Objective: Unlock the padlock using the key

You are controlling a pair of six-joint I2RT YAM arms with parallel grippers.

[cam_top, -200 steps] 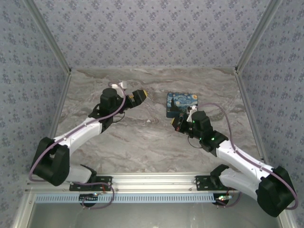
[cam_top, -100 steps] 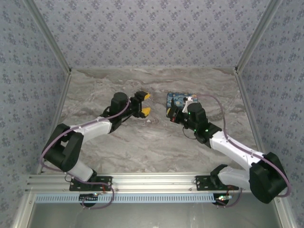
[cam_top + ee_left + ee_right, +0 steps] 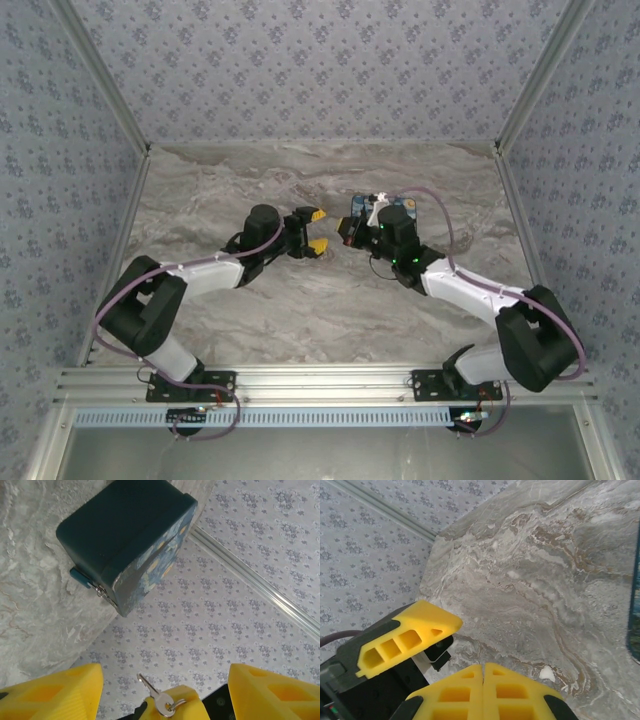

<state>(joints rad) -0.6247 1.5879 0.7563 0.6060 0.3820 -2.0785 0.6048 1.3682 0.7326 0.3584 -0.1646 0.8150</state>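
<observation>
- The marble table [image 3: 300, 300] sits inside patterned grey walls [image 3: 320, 70]. Both arms are bolted at its near edge.
- The left arm [image 3: 200, 272] and the right arm [image 3: 460, 285] both reach in toward the middle of the table. Their tips almost meet in the top view.
- The blue-and-yellow painted box [image 3: 125, 530] lies flat on the table at the far right of centre. In the top view the right arm's wrist covers part of it.
- The left pincer [image 3: 318, 230] points right, toward the box. Its yellow fingers [image 3: 50, 692] stand well apart and grip nothing. In the left wrist view they frame the box, with the other arm's tip between them.
- The right pincer [image 3: 483, 675] points left, just beside the left one. Its two yellow fingers are pressed together with no gap between them. In the left wrist view its tip pinches the key.
- The key [image 3: 150, 689] is small and silvery, with a ring at its head. Its blade sticks out of the right pincer's tip and points toward the box, clear of it.
- The padlock [image 3: 80, 576] is a tiny blue body low on the box's side, next to a thin silvery loop where the box's halves meet. It is just above the table, well apart from the key. It is too small to make out in the top view.
</observation>
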